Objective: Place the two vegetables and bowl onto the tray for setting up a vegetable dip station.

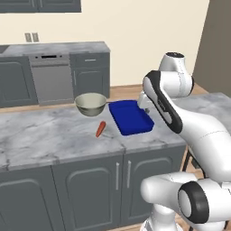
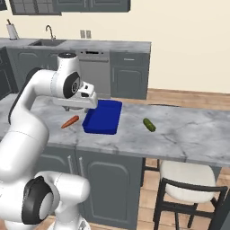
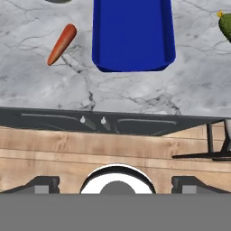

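The blue tray (image 3: 133, 36) lay at twelve o'clock on the grey marbled counter (image 3: 135, 85), its near end rounded. The orange carrot (image 3: 62, 43) lay apart from it at ten o'clock, tilted with its thicker end up. A dark green cucumber (image 3: 225, 27) was cut off by the edge at two o'clock. Below the counter's dark edge ran wooden floor (image 3: 90, 149). The gripper (image 3: 115, 182) stood wide open, holding nothing.

White arm (image 1: 189, 122) raised from the base, bent at the elbow, forearm reaching forward with the hand turned down. Gripper (image 3: 115, 182) wide open, fingertips (image 3: 43, 184) far apart, holding nothing.
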Robot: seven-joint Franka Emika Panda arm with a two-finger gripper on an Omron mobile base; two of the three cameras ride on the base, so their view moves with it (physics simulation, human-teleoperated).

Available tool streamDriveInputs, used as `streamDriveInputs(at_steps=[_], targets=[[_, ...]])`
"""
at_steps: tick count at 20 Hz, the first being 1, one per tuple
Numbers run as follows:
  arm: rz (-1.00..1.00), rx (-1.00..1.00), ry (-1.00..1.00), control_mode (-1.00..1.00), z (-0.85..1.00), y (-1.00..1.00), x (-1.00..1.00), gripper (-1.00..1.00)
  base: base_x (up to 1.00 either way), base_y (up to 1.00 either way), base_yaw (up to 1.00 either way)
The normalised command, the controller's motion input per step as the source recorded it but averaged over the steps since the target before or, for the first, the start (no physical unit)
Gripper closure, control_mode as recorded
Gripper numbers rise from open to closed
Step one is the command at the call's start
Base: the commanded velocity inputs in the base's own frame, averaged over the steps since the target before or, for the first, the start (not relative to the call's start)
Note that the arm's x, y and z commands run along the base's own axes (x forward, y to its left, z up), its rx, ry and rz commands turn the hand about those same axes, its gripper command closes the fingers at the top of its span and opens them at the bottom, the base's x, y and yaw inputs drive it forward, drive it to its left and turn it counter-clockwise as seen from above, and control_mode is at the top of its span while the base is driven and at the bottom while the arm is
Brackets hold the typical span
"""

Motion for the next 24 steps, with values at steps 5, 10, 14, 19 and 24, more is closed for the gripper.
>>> streamDriveInputs(at_steps=[5, 10, 14, 19, 24], targets=[[0.00, 0.00, 0.00, 1.00, 0.00, 0.00, 0.00, -1.00, 0.36, 0.00, -0.05], [0.00, 0.00, 0.00, 1.00, 0.00, 0.00, 0.00, -1.00, 0.40, 0.00, -0.03], [0.00, 0.00, 0.00, 1.00, 0.00, 0.00, 0.00, -1.00, 0.45, 0.01, -0.03], [0.00, 0.00, 0.00, 1.00, 0.00, 0.00, 0.00, -1.00, 0.42, 0.01, -0.02], [0.00, 0.00, 0.00, 1.00, 0.00, 0.00, 0.00, -1.00, 0.40, 0.01, -0.01]])
